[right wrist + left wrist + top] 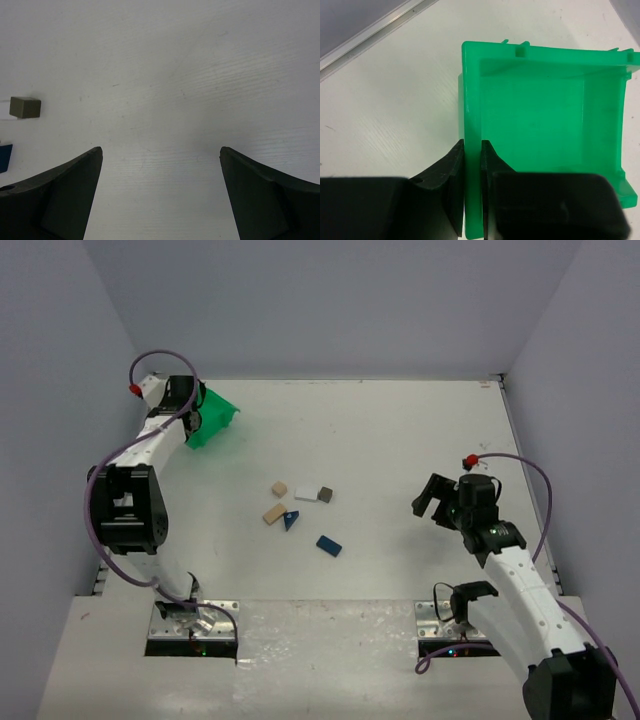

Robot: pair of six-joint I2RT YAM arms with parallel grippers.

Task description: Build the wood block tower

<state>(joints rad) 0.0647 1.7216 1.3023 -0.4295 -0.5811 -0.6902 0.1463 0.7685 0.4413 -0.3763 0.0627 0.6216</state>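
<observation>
Several tiny wood blocks lie loose mid-table: two tan blocks (279,489) (274,513), a white block (305,494), a dark grey block (326,495), a blue wedge (290,521) and a blue flat block (329,546). None are stacked. My left gripper (196,420) is at the far left, shut on the side wall of the green bin (472,165). My right gripper (433,498) is open and empty over bare table right of the blocks. The right wrist view shows the grey block (25,107) and a blue block edge (5,157) at its left.
The green plastic bin (214,416) is held at the back left and looks empty inside (540,115). A metal rail (365,42) runs along the table's far edge. Grey walls enclose the table on three sides.
</observation>
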